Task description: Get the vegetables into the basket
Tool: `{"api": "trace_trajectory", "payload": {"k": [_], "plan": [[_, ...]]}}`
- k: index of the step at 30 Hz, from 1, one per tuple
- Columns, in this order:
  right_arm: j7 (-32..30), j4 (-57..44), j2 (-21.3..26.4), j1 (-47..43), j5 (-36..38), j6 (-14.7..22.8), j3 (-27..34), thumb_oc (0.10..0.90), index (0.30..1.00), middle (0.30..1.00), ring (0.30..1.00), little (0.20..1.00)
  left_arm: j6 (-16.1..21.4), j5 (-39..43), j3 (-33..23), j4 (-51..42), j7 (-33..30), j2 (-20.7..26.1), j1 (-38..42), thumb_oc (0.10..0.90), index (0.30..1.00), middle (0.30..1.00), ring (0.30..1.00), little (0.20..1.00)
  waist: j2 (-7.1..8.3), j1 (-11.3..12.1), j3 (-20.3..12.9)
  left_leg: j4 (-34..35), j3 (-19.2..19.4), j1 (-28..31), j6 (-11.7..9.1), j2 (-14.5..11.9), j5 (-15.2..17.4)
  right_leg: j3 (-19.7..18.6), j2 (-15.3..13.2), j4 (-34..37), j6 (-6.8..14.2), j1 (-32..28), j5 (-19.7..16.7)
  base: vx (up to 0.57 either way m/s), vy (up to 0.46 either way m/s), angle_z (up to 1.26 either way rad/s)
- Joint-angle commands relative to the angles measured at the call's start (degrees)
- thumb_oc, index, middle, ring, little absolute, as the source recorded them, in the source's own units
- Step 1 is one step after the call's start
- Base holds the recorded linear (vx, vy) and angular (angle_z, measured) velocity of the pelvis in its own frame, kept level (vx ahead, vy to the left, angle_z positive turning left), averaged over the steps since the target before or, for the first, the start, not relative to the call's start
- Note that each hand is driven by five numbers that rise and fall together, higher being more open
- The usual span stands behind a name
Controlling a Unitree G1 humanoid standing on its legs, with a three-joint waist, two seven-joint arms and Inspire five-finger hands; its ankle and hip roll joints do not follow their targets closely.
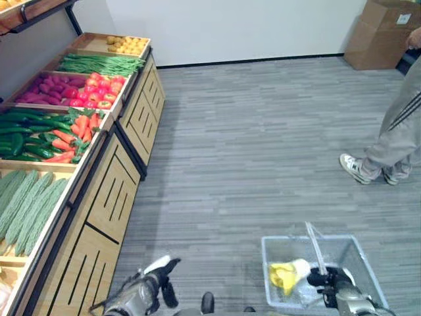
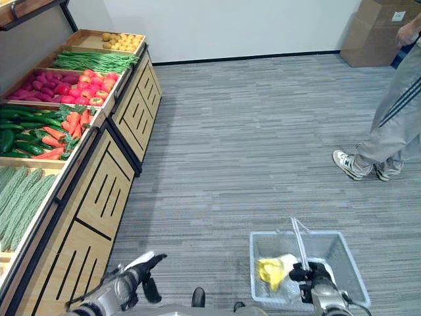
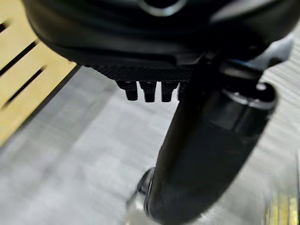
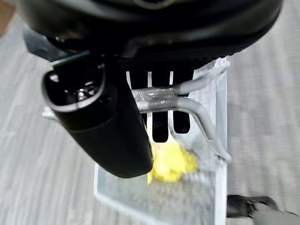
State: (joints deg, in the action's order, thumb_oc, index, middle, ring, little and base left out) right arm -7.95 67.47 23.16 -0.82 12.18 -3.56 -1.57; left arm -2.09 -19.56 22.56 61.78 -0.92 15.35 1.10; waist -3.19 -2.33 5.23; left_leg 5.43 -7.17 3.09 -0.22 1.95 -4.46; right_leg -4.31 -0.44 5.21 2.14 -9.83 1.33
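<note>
Vegetables (image 1: 66,135) lie binned on the stand (image 1: 112,197). My right hand (image 2: 309,276) carries the basket (image 2: 263,245) by its handle (image 4: 187,101), fingers curled (yellow item (image 2: 270,270) inside). My left hand (image 1: 154,280) hangs free, fingers relaxed, ready to pick.

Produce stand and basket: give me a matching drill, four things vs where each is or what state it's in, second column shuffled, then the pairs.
Things:
1. carrots
2. yellow item
3. right hand
4. left hand

Places or states:
A. inside the clear basket
B. curled round the basket's handle
C. in a wooden bin of the stand, beside dark green vegetables
D. holding nothing, low beside the stand's front

Pairs: 1-C, 2-A, 3-B, 4-D
</note>
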Motion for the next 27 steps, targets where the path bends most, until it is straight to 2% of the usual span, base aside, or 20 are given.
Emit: {"api": "trace_trajectory", "payload": {"k": [1,4,8,22,23,27], "plan": [[1.07,0.55,1.76,-0.43,4.12,4.29,1.39,0.400,0.300,0.300,0.300,0.300,-0.63,6.96,0.59,4.70,-0.73,-1.37,3.65,0.900,1.000,1.000,1.000,1.000,0.98,1.82,-3.24,-0.43,2.54,2.39,-2.02,-1.31,4.57,2.83,-2.36,-1.58,4.59,1.18,2.82,0.00,0.000,0.00],[2.13,5.01,-0.22,0.65,4.91,3.73,1.33,0.400,0.300,0.300,0.300,0.300,-0.94,9.42,-2.15,9.27,-0.29,-2.71,3.26,0.900,1.000,1.000,1.000,1.000,1.10,1.66,-3.36,-0.43,2.81,2.67,-2.09,-1.34,4.62,3.08,-2.32,-1.38,4.48,0.95,2.77,0.01,-0.002,0.00],[2.87,8.77,-3.04,2.84,5.20,2.94,1.66,0.400,0.300,0.300,0.300,0.300,-1.02,12.41,-5.77,11.03,-0.35,-3.03,1.55,0.900,1.000,1.000,1.000,1.000,1.16,1.53,-3.65,-0.43,3.30,2.37,-2.13,-1.39,4.31,3.24,-2.20,-1.41,4.37,1.45,2.36,0.00,-0.002,0.01],[3.33,11.43,-6.16,5.83,5.43,2.61,1.35,0.400,0.300,0.300,0.300,0.300,0.00,14.50,-6.45,10.46,-0.25,-3.60,0.29,0.900,1.000,1.000,1.000,1.000,0.89,0.55,-3.10,-0.43,4.55,2.34,-2.17,-1.38,4.51,2.67,-2.09,-1.68,4.16,2.19,1.97,-0.01,-0.001,-0.04],[5.08,12.09,-9.82,4.75,5.04,3.22,-3.19,0.400,0.300,0.300,0.300,0.300,1.42,19.76,-9.68,13.13,-1.51,-2.61,1.45,0.900,1.000,1.000,1.000,1.000,3.57,0.37,-1.27,-0.76,15.03,0.72,-1.07,-2.10,3.91,5.56,-2.13,-4.00,4.47,6.96,-0.10,-0.01,0.007,-0.03],[5.24,13.14,-9.59,4.97,4.38,2.89,-3.10,0.400,0.300,0.300,0.300,0.300,1.30,19.26,-9.53,13.44,-1.26,-2.75,1.05,0.900,1.000,1.000,1.000,1.000,3.33,0.50,-1.52,-0.52,14.91,1.25,-1.06,-2.00,4.07,5.58,-2.32,-3.50,4.51,6.46,-0.17,0.03,0.015,-0.04]]}}
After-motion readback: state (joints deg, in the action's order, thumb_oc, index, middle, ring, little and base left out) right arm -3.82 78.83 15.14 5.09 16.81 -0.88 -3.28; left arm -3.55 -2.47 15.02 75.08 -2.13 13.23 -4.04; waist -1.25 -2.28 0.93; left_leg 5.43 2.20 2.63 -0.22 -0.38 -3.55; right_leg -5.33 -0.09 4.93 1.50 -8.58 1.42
